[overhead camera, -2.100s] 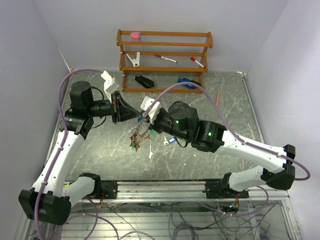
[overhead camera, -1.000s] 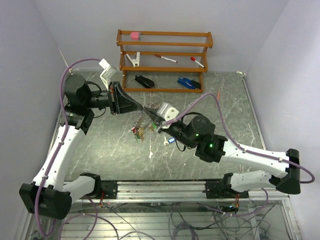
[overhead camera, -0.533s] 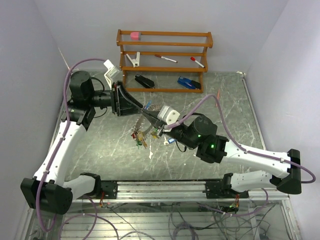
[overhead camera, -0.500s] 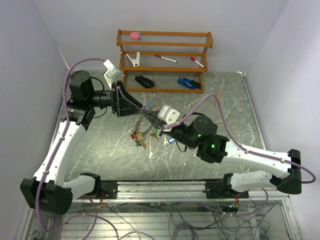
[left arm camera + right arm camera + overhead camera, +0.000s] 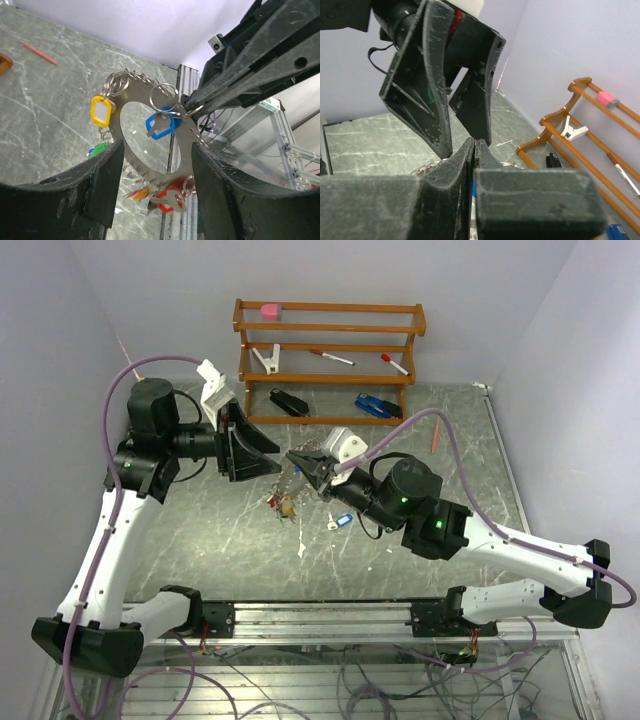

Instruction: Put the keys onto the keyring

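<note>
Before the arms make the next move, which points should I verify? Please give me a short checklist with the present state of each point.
1. Grip of the right gripper on the keyring: ok, shut on its rim.
2. Opening of the left gripper: ok, open, with one finger on each side of the keyring.
3. Gap between the left fingers and the keyring: cannot tell.
4. The yellow-tagged key hangs from the keyring: ok.
5. The blue-tagged key is fully threaded on: cannot tell.
6. No key left on the table: not ok, a loose key lies there.
</note>
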Controlling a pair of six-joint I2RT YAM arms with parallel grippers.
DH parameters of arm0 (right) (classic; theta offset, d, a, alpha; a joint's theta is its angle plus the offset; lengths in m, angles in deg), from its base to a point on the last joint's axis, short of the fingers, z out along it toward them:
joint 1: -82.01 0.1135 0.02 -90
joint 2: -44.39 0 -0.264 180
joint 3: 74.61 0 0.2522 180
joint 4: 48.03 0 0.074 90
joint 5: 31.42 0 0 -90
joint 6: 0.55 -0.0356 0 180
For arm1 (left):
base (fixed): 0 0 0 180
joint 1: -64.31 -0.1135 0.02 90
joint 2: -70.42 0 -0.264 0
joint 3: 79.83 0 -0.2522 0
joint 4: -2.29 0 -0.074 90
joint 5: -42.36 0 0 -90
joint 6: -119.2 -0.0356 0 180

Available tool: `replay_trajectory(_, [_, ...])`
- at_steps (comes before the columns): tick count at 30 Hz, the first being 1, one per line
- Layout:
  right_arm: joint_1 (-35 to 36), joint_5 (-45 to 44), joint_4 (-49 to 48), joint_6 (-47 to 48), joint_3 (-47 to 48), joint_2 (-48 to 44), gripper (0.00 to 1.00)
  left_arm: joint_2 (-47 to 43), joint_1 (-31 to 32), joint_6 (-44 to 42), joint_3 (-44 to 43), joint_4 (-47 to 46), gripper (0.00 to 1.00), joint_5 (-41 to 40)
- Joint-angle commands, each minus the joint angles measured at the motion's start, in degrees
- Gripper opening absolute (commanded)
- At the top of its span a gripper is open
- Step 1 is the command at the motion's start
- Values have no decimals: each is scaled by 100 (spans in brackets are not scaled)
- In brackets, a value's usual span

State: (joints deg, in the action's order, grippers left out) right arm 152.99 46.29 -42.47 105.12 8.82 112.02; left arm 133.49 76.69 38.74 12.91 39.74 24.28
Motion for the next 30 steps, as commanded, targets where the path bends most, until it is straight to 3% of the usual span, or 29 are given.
replay_trajectory(1, [9,-151,-403,-275,44,-229,0,-245,29,-223,-182,-224,66,-119])
replay_trajectory(6, [6,-199,-925,-372,-300,-271,0,-378,30,1024,287,-1974,65,110])
replay_trajectory(19, [7,-11,-1432,-895,-315,-67,0,-435,32,1381,826,-2867,65,71])
replay_trajectory(25, [-1,-5,-1638,-1185,-446,-63,0,-462,36,2501,1168,-4320,66,130])
replay_trajectory(30, [5,-27,-1823,-1292,-605,-76,0,-462,36,3102,1197,-4967,68,315])
